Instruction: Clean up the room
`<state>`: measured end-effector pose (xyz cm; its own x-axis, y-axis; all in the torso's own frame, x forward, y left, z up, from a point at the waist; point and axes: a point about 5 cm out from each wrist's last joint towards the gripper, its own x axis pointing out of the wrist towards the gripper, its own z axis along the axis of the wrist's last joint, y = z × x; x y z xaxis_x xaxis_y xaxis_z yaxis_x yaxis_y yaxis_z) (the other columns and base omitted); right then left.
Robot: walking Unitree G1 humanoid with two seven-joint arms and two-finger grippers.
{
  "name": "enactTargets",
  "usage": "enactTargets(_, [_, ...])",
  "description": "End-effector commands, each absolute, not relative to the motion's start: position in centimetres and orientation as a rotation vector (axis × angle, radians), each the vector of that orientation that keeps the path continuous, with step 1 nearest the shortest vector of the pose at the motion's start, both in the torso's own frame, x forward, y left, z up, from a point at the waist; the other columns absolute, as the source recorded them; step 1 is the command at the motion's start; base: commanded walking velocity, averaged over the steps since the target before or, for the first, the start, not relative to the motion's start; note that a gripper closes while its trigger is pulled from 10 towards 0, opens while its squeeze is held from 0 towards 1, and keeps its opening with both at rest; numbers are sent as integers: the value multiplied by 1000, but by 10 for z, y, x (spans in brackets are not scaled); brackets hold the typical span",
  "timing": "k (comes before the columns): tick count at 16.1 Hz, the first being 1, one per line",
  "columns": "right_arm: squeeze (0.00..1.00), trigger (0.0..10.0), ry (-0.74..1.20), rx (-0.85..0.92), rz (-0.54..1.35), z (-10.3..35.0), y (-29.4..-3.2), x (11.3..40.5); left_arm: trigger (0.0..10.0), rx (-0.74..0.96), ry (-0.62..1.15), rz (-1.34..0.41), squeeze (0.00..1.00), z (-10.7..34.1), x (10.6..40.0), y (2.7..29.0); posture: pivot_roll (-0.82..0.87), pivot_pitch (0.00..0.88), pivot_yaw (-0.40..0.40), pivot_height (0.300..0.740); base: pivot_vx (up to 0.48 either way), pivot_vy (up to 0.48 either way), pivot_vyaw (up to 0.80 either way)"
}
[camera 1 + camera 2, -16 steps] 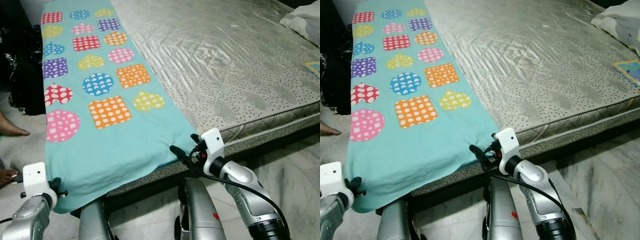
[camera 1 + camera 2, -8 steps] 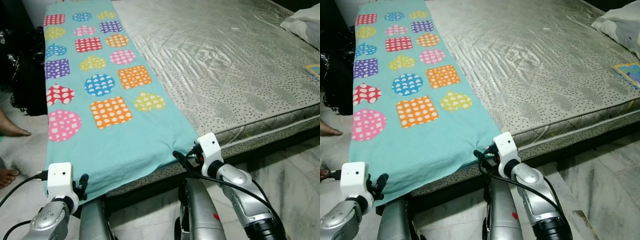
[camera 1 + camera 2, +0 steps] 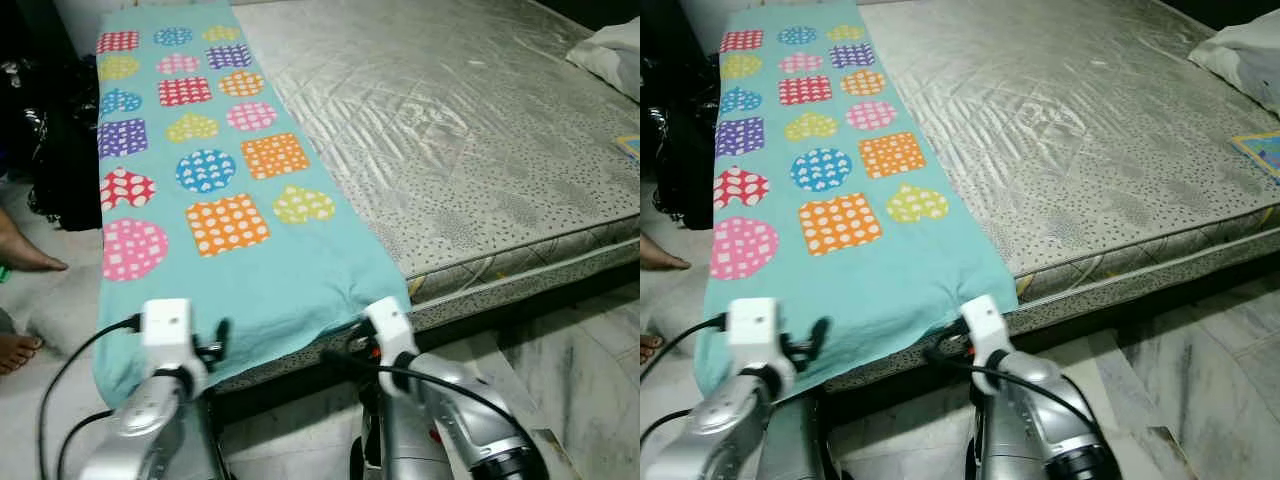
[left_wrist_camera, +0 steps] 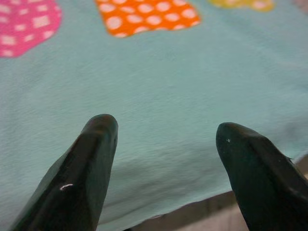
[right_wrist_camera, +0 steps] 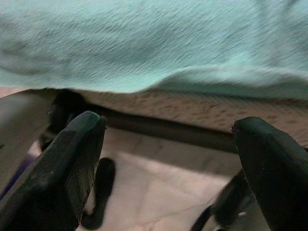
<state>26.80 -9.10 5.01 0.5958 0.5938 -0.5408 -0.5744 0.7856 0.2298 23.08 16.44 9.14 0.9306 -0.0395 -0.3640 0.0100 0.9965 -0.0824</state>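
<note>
A teal blanket [image 3: 250,270] printed with bright dotted shapes lies along the left strip of the bed, its near end draped over the mattress edge. My left gripper [image 3: 215,337] is at the blanket's near hem, left of centre. In the left wrist view it [image 4: 163,144] is open, with the teal cloth [image 4: 159,82] just beyond the fingertips. My right gripper [image 3: 345,348] sits low at the blanket's near right corner. The right wrist view shows it [image 5: 168,144] open below the hanging hem [image 5: 159,53], holding nothing.
The bare grey mattress [image 3: 450,120] takes up the right of the bed, with a white pillow [image 3: 610,55] at the far right. A person's bare feet [image 3: 25,255] and dark bags [image 3: 50,150] are on the left. Marble floor [image 3: 580,350] lies right of me.
The left gripper has swung right and up to the blanket's hem. The right gripper has drawn back and down, under the blanket's corner. The camera has shifted slightly.
</note>
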Motion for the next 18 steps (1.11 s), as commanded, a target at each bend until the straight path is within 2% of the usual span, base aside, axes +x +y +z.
enactTargets(1, [0,10000,632,61,738,56,-77,266,10000,-73,367,-53,1000,94,229,160,-48,95,-22,526,0,0,0])
enactTargets(3, [0,10000,561,83,777,64,-60,268,10000,-64,390,-60,1000,90,226,159,-42,102,-19,526,0,0,0])
enactTargets(4, [0,10000,549,118,805,68,-53,268,10000,-59,396,-63,24,89,226,160,-41,104,-17,526,0,0,0])
enactTargets(7, [0,10000,485,170,776,75,-44,279,10000,-51,404,-68,0,88,227,159,-37,109,-7,526,0,0,0])
enactTargets(11, [0,10000,435,175,707,71,-34,294,10000,-78,411,-159,0,91,222,148,-10,113,-12,526,0,0,0])
enactTargets(13, [0,10000,454,166,684,64,-29,299,10000,-59,476,-125,0,85,206,162,15,121,-16,526,0,0,0])
enactTargets(15, [0,10000,467,130,648,57,-21,305,10000,-68,521,-12,0,80,190,186,38,130,-20,526,0,0,0])
enactTargets(18, [0,10000,492,84,573,53,-22,314,10000,-27,526,61,0,83,184,208,59,135,-21,526,0,0,0])
